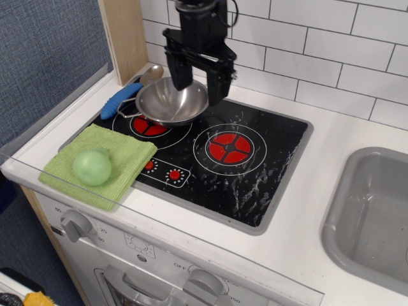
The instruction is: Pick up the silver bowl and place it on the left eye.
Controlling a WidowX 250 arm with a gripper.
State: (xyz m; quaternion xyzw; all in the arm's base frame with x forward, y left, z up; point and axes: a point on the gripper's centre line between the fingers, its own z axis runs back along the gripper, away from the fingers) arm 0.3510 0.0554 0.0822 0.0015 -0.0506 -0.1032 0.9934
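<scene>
1. Bowl (171, 101): sits on the left eye (150, 127) of the black stove (255, 172), covering most of the red disc; only the front segments show.
2. End effector (198, 78): released, its two fingers spread wide above the bowl's rear rim, one finger at each side, gripping nothing.
3. Spoon (127, 93): blue handle, lying just behind the bowl's left side.
4. Cloth (131, 162): green, on the counter (306, 210) at the stove's left, carrying a green ball (92, 167).
</scene>
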